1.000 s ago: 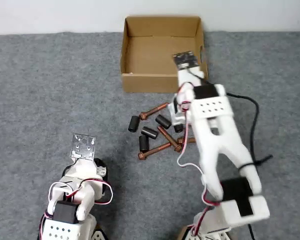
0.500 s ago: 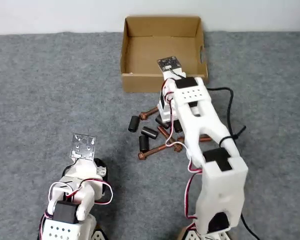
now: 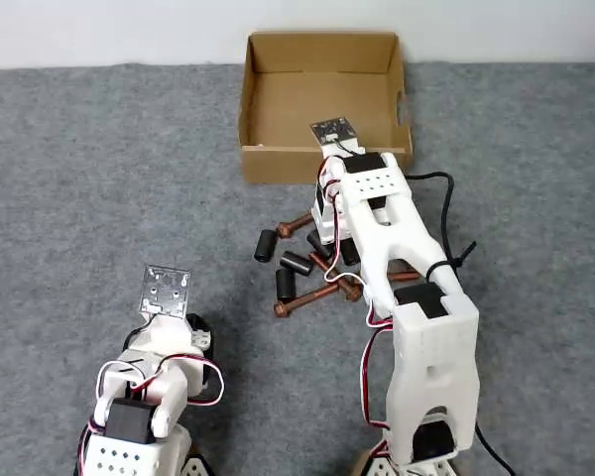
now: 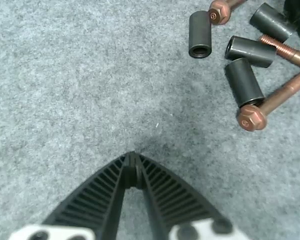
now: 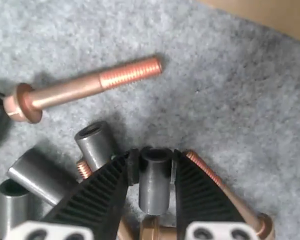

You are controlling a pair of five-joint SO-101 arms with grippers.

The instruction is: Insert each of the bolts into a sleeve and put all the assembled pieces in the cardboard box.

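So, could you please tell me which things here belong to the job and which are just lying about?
Job: copper bolts, black sleeves, cardboard box, right hand part open around one sleeve.
Lying about: grey mat; left hand, shut, over bare mat.

On my feed the bolts (image 5: 85, 87) read as copper-toned metal with a soft shine, smooth on the shank and threaded at the tip. The sleeve (image 5: 155, 182) between the right gripper's (image 5: 151, 159) ribbed black plastic fingers (image 5: 102, 192) looks dark and satiny. I see a matt brown cardboard box (image 3: 278, 164), rough grey felt-like cloth (image 4: 65, 75) on the table, and smooth white plastic arm shells (image 3: 431, 357).
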